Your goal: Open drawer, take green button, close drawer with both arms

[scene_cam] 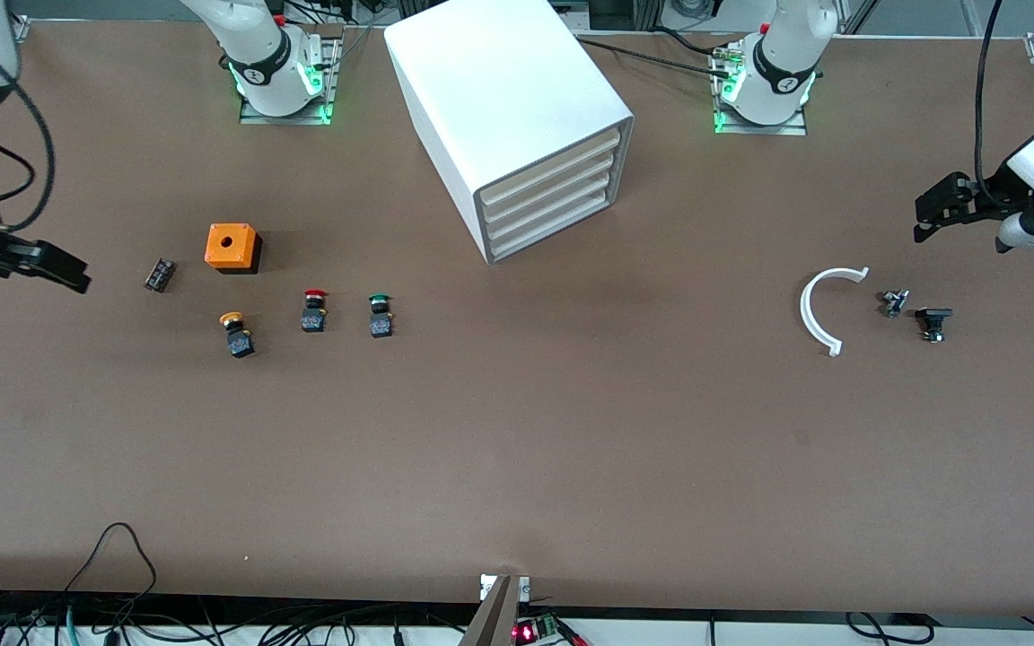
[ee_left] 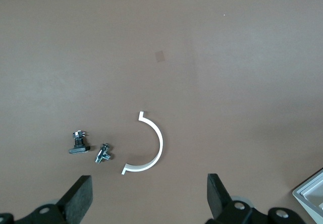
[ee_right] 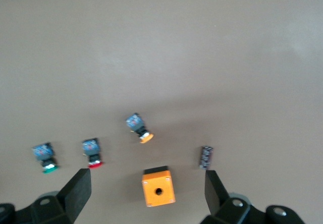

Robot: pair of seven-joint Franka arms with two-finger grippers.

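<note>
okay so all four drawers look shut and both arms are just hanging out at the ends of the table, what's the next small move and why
Probably bring the left gripper, open over the left arm's end of the table, toward the cabinet to pull a drawer. All four cream fronts sit flush, nothing is held, and the right gripper, open too, waits over its own end with the green button lying out on the table.

The flat brown table carries a big white boxy cabinet near its robot-side edge. Toward the right arm's end lie an orange box, a small black block, and green-capped, red-capped and orange-yellow-capped push-buttons. Toward the left arm's end lie a white curved strip and two small dark metal parts.
</note>
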